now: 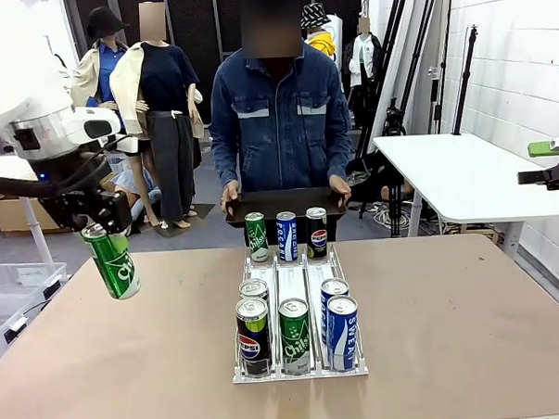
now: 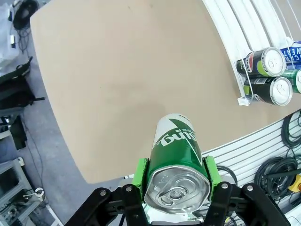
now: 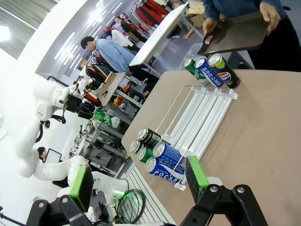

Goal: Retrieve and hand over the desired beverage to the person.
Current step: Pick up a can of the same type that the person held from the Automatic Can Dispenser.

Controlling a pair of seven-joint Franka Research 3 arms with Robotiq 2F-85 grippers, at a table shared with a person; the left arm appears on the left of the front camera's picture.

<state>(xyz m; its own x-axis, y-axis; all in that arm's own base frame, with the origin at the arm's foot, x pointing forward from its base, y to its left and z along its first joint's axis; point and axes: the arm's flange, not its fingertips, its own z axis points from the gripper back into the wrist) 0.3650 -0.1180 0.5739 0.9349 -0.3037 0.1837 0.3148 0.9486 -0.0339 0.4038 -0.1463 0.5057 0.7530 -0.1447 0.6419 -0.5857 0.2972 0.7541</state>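
Green can (image 2: 178,155) is clamped between the left jaws; right jaws stand wide.

Left tool (image 2: 176,181) grips green can (image 2: 178,150) above table (image 2: 108,84).

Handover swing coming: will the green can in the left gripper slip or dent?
Probably stiff: no denting shows on the green can in the left gripper. Smooth and hanging tilted, it might slip. Laid sideways, it'd likely roll.
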